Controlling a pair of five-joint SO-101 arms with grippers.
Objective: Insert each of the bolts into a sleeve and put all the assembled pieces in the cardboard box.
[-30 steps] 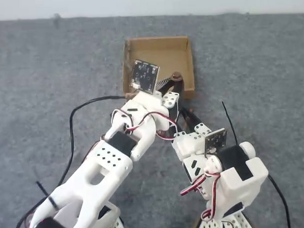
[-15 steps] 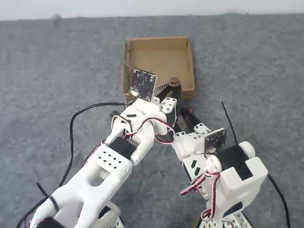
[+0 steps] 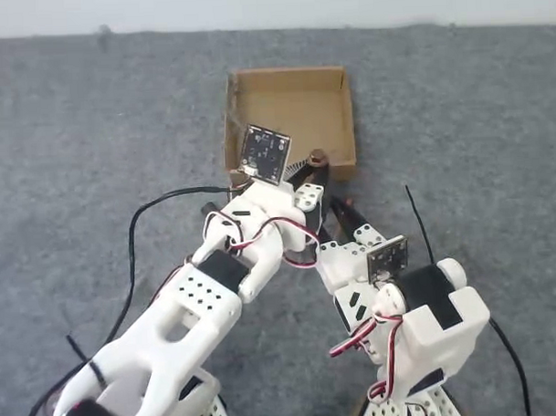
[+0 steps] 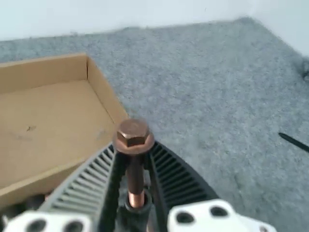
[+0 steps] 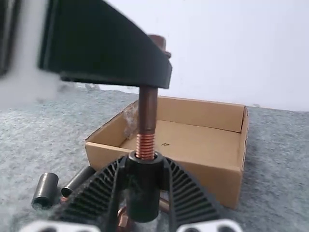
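Note:
My left gripper (image 4: 133,152) is shut on a copper bolt (image 4: 134,136), hex head up and shank pointing down between the ribbed fingers. In the right wrist view the bolt's threaded end (image 5: 145,144) meets the top of a black sleeve (image 5: 143,191), on which my right gripper (image 5: 143,166) is shut. Both grippers stand just in front of the cardboard box (image 3: 292,76): the left gripper (image 3: 309,173) with the bolt head (image 3: 317,158) near its front wall, the right gripper (image 3: 340,215) just below it. The box (image 5: 193,133) looks empty.
Two loose black sleeves (image 5: 46,191) (image 5: 78,180) lie on the grey carpet beside the right gripper, and copper bolts (image 5: 120,220) show under its fingers. A black cable (image 3: 133,240) loops to the left of the left arm.
The left gripper has moved down a little, carrying the bolt with it. The right arm has barely moved.

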